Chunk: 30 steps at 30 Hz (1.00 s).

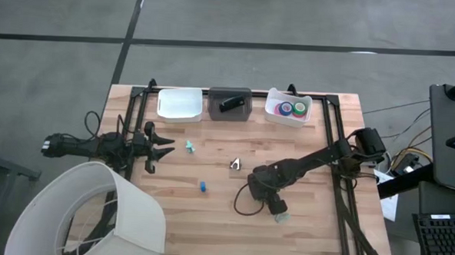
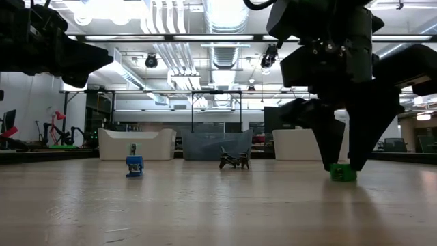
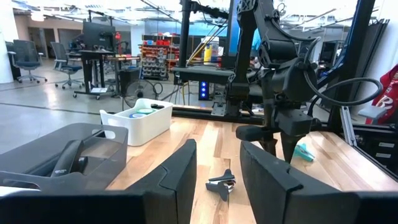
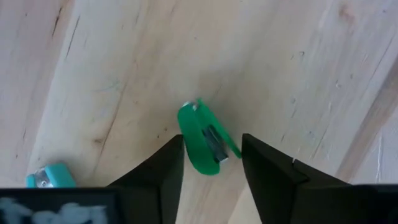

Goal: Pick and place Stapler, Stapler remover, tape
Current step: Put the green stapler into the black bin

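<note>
My right gripper [image 4: 211, 158] is open and points down over the table's near right part. A small green claw-shaped staple remover [image 4: 204, 142] lies flat on the wood between its fingers; in the low view it [image 2: 343, 172] sits between the fingertips. My left gripper [image 3: 217, 171] waits open above the table's left side [image 1: 161, 145]. The black stapler [image 1: 230, 104] lies in the dark grey bin. Tape rolls [image 1: 290, 109] lie in the right white bin. Other small removers lie loose: teal [image 1: 189, 146], dark [image 1: 236, 165], blue [image 1: 202, 186].
Three bins stand along the far edge: a white bin [image 1: 178, 105], the dark grey bin [image 1: 213, 111] and the white tape bin [image 1: 273, 114]. Another teal piece [image 4: 48, 177] lies beside my right gripper. A white lampshade-like object [image 1: 100, 214] overlaps the near left corner.
</note>
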### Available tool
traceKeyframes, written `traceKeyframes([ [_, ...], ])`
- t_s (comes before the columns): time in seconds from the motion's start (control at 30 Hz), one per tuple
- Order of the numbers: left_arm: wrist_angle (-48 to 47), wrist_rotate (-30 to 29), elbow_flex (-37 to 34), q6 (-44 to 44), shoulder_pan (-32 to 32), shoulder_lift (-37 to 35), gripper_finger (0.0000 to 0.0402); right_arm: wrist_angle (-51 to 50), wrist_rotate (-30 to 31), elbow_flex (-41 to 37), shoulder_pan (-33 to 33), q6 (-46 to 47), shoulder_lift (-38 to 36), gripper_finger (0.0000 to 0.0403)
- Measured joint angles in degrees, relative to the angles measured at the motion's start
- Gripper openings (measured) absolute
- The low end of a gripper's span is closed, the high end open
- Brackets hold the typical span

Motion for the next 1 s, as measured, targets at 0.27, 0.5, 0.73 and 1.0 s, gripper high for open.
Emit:
traceKeyframes([
  [0.27,0.0,0.0,0.0,0.0,0.0,0.0,0.0126,0.04,0.02,0.33,-0.02,1.66,-0.08,0.0107],
  [0.5,0.0,0.0,0.0,0.0,0.0,0.0,0.0128,-0.07,2.49,3.54,-0.2,1.77,-0.08,0.0079],
  [0.73,0.0,-0.02,0.0,0.0,0.0,0.0,0.0128,-3.77,15.25,9.19,-1.47,0.81,-0.18,0.0059],
  [1.0,0.0,0.0,0.0,0.0,0.0,0.0,0.0126,-5.89,22.07,15.67,-8.41,-2.47,-0.18,0.0059],
])
